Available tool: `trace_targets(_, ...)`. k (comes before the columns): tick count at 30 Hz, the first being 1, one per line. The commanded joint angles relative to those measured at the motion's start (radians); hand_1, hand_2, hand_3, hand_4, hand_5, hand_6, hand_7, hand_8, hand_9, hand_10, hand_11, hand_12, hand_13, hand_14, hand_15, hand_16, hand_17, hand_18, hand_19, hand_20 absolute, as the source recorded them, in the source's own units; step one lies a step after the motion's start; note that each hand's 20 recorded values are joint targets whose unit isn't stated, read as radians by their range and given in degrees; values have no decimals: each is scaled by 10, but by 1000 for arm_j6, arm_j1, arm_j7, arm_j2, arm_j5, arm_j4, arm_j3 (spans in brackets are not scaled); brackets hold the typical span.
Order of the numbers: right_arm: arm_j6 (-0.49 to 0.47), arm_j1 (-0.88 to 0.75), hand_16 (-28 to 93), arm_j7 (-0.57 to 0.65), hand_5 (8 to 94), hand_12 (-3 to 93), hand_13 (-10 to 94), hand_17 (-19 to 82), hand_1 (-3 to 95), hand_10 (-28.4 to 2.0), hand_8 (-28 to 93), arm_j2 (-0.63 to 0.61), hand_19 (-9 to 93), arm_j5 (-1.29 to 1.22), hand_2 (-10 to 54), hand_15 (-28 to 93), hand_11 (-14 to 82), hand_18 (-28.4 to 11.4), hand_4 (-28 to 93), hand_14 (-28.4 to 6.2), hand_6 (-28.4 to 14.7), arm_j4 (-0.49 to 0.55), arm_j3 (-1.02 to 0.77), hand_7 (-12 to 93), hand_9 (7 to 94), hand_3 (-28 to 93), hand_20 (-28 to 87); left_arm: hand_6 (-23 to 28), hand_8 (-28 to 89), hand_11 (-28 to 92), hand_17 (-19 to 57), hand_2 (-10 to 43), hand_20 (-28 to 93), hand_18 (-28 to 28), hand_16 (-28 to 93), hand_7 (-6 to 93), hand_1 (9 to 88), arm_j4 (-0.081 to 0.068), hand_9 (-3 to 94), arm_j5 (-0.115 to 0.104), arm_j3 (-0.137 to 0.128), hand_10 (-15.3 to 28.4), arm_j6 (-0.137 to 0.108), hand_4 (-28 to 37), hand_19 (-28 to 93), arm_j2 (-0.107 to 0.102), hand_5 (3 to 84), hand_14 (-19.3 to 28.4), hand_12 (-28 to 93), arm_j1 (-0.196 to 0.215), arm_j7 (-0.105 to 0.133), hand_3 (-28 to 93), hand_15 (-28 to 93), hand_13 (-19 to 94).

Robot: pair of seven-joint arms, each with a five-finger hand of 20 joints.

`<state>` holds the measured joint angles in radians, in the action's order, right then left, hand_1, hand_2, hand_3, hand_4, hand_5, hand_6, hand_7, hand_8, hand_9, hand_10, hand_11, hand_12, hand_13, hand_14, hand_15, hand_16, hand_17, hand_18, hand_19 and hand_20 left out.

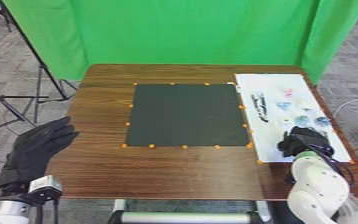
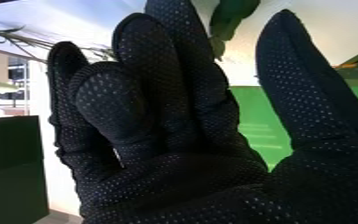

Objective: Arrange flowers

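Observation:
In the head view my right hand (image 1: 307,141) is over the near part of a white board (image 1: 282,142) on the table's right. Just beyond it lie small flowers: a pink one (image 1: 288,92), a pale blue one (image 1: 284,105) and darker blue ones (image 1: 323,121). A long dark item (image 1: 260,106) lies along the board's left side. The right wrist view has my right hand (image 2: 175,170) open, fingers and thumb apart with nothing held; beyond them are a green leaf (image 2: 232,17) and thin stems (image 2: 20,37). My left hand (image 1: 44,145) is open off the table's left edge.
A dark square mat (image 1: 184,115) edged with orange dots lies mid-table, left of the white board. Brown wood (image 1: 184,177) runs along the near side. A green curtain (image 1: 193,35) hangs behind the table, and black stand legs (image 1: 42,90) rise at the far left.

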<state>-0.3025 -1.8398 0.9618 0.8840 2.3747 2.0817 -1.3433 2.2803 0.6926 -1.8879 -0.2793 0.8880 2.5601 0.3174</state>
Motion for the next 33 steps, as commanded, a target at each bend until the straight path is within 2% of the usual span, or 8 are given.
trace_targets(1, -67, 20, 246, 22, 742, 271, 712, 322, 304, -211, -75, 10, 899, -11, -8, 749, 502, -283, -204, -163, -90, -20, 23, 412, 739, 718, -40, 135, -83, 332, -105, 50, 134, 216, -100, 139, 268, 2, 379, 6, 1, 215, 11, -147, 548, 3, 455, 275, 100, 2, -5, 821, 542, 259)
trace_targets(14, -156, 55, 248, 37, 756, 280, 726, 324, 336, -207, -74, 40, 902, -122, -16, 757, 516, -284, -207, -163, -80, -64, 33, 444, 760, 741, -40, 134, -83, 333, -105, 51, 134, 216, -100, 139, 269, -1, 379, 6, 0, 215, 15, -146, 548, 1, 455, 275, 100, -8, -6, 820, 542, 259)
trace_targets(17, -162, 55, 249, 42, 751, 284, 726, 324, 359, -206, -2, 45, 902, -146, -9, 757, 518, -284, -220, -162, -80, -70, 31, 438, 759, 749, -40, 134, -83, 333, -105, 50, 134, 216, -100, 140, 269, -2, 379, 8, 0, 215, 18, -146, 548, 3, 455, 275, 100, -10, -9, 820, 542, 259)
trace_targets(19, -168, 54, 253, 39, 745, 289, 726, 321, 382, -204, 127, 49, 903, -148, -17, 757, 524, -284, -234, -162, -75, -74, 37, 429, 757, 748, -35, 134, -83, 333, -105, 50, 134, 216, -100, 140, 270, -1, 379, 7, -2, 215, 15, -147, 548, 2, 455, 275, 100, -8, -9, 821, 542, 260)
trace_targets(22, -174, 52, 253, 44, 741, 290, 726, 318, 411, -203, 197, 59, 904, -181, -26, 759, 529, -284, -242, -161, -69, -79, 40, 428, 755, 742, -31, 134, -83, 332, -105, 51, 134, 216, -100, 140, 269, -3, 379, 6, -1, 215, 18, -146, 548, 1, 455, 275, 100, -11, -10, 821, 542, 260)
trace_targets(28, -178, 46, 254, 47, 732, 297, 730, 311, 497, -194, 225, 77, 904, -222, -32, 767, 549, -281, -269, -155, -49, -95, 36, 467, 755, 728, -22, 134, -83, 332, -105, 51, 134, 216, -100, 140, 270, -2, 379, 7, -4, 215, 19, -145, 548, 3, 455, 274, 100, -10, -10, 820, 541, 259)
trace_targets(32, -146, 35, 261, 25, 738, 303, 727, 303, 527, -193, 237, 72, 901, -223, -24, 769, 549, -276, -279, -152, -58, -98, 21, 452, 753, 735, -12, 134, -83, 332, -105, 52, 135, 216, -100, 140, 270, -2, 379, 5, -4, 214, 15, -144, 548, 0, 455, 274, 100, -7, -6, 820, 542, 259)
trace_targets(33, -142, 27, 262, 10, 740, 308, 727, 302, 529, -192, 240, 70, 900, -213, -24, 770, 548, -276, -280, -152, -60, -97, 14, 447, 752, 740, -9, 134, -83, 333, -105, 52, 135, 216, -100, 140, 270, -1, 378, 7, -5, 214, 17, -144, 548, 4, 455, 274, 100, -7, -12, 820, 541, 259)
